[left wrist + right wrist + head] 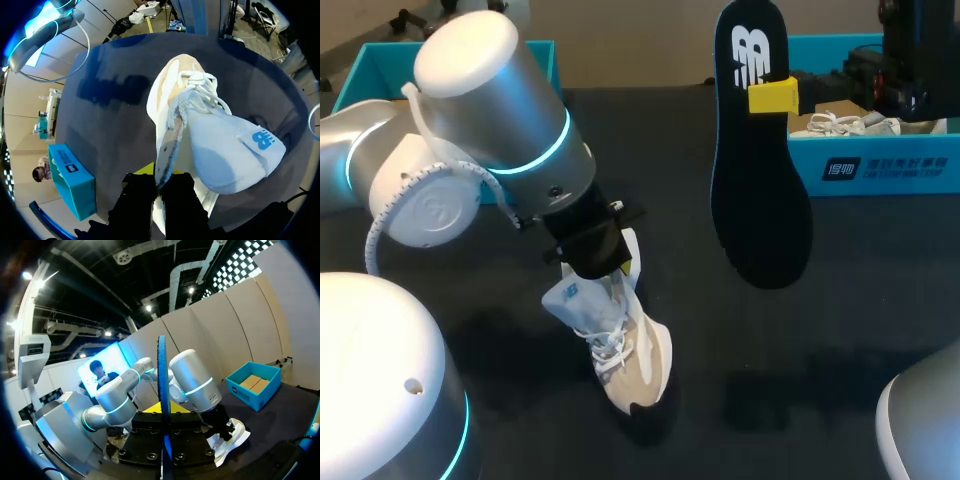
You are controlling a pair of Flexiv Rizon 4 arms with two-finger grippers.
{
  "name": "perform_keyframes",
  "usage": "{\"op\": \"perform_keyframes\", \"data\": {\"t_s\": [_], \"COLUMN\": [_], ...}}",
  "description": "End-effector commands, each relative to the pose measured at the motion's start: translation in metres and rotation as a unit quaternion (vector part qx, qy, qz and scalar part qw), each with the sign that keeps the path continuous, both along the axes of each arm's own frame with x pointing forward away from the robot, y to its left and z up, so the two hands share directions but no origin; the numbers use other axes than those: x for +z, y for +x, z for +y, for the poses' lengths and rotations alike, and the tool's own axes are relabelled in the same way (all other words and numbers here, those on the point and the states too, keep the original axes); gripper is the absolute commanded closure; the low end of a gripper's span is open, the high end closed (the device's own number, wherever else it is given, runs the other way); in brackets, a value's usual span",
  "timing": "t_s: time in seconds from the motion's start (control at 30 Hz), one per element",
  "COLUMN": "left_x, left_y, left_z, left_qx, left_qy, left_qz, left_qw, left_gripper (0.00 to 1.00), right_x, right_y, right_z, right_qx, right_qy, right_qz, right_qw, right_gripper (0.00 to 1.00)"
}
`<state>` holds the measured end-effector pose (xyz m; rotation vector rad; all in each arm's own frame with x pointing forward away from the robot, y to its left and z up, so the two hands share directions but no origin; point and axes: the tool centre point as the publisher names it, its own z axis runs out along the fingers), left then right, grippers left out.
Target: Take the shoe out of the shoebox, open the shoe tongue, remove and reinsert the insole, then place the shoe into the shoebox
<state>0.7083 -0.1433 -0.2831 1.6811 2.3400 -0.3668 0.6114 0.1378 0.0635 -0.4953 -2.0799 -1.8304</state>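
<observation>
A white and beige shoe [625,350] lies on the dark table, toe toward the front edge. My left gripper [600,262] is shut on the rim of its opening, at the side. In the left wrist view the gripper [159,180] pinches the shoe's side wall [167,145], and the white tongue [230,155] is folded out to one side. High above the table, my right gripper [772,97] is shut on the black insole [760,190], which hangs toe end down. The right wrist view has the insole [162,390] edge-on between that gripper's [164,417] fingers.
A teal shoebox [880,165] stands at the back right under my right arm [920,60], with a second white shoe [835,124] inside. Another teal box [375,60] sits at the back left behind my left arm [490,140].
</observation>
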Motion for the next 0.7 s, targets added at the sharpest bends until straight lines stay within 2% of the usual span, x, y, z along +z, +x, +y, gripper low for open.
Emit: {"op": "perform_keyframes", "data": {"t_s": [0.03, 0.2, 0.43, 0.7], "left_x": [0.001, 0.001, -0.003, -0.012], "left_y": [-0.002, -0.002, -0.018, -0.025], "left_z": [0.002, 0.002, -0.017, -0.040], "left_qx": [0.000, 0.000, -0.087, -0.120], "left_qy": [-0.002, -0.002, 0.016, 0.033], "left_qz": [-0.002, -0.002, -0.038, -0.043], "left_qw": [1.000, 1.000, 0.995, 0.991], "left_gripper": [1.00, 1.00, 1.00, 1.00], "right_x": [0.001, 0.001, 0.001, 0.001], "right_y": [0.004, 0.004, 0.004, 0.004], "right_z": [0.004, 0.004, 0.004, 0.004], "right_qx": [0.002, 0.002, 0.002, 0.002], "right_qy": [-0.002, -0.002, -0.002, -0.002], "right_qz": [0.001, 0.001, 0.001, 0.001], "right_qw": [1.000, 1.000, 1.000, 1.000], "right_gripper": [1.00, 1.00, 1.00, 1.00]}}
